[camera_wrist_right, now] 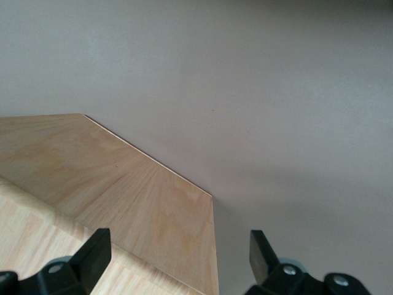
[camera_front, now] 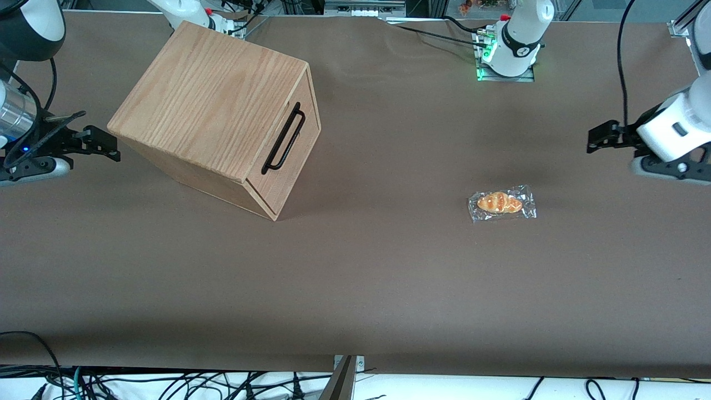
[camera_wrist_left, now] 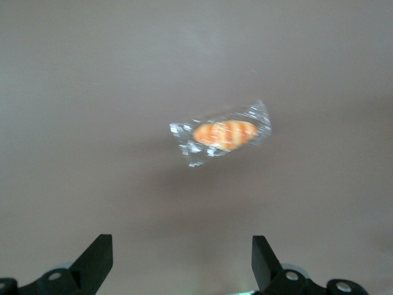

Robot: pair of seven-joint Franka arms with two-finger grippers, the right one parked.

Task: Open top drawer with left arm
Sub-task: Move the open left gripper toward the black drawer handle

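Note:
The light wooden cabinet (camera_front: 214,105) stands toward the parked arm's end of the table. Its top drawer (camera_front: 311,119) is shut flush, with a thin black bar handle (camera_front: 283,139) across its front. My left arm's gripper (camera_front: 593,139) hangs above the table far off toward the working arm's end, well apart from the cabinet. Its fingers are open and empty, as the left wrist view shows (camera_wrist_left: 180,246). That view looks down on bare brown table and the wrapped bread, not on the drawer. The cabinet's top also shows in the right wrist view (camera_wrist_right: 123,196).
A bread roll in clear plastic wrap (camera_front: 501,203) lies on the brown table between the cabinet and my gripper, nearer the gripper; it also shows in the left wrist view (camera_wrist_left: 224,134). The left arm's base (camera_front: 514,50) stands at the table's back edge.

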